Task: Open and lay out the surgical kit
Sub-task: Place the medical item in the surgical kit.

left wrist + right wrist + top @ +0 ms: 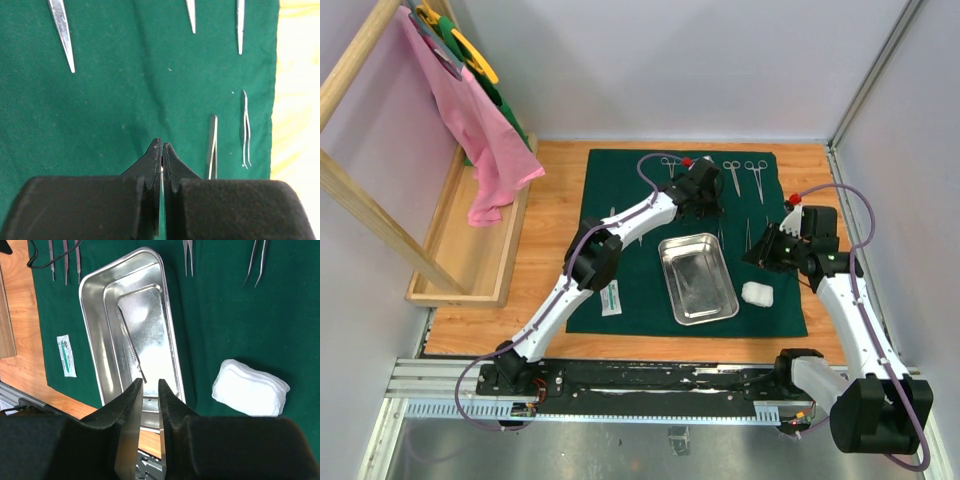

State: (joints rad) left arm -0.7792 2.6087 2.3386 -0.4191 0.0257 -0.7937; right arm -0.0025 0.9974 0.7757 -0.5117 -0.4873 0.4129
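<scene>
Wooden bench [555, 200], green cloth [610, 175], left jaws closed, right jaws slightly apart and empty, packet [66, 356] print unreadable, upper clamp [669, 162] half hidden.

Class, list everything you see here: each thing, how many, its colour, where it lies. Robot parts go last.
cloth: one, dark green, spread on wooden table
tray: one, steel, mid-cloth, one slim tool inside
clamps: three, steel, cloth's far edge
tweezers: three, steel, right of tray's far end
other slim tools: three, steel, cloth's left side
gauze: one, white, right of tray
packet: one, white, left of tray
rag: one, pink, hanging on rack, far left
box: one, wooden, table's left edge
left gripper: black, shut, over far cloth
right gripper: black, slightly open, right of tray
</scene>
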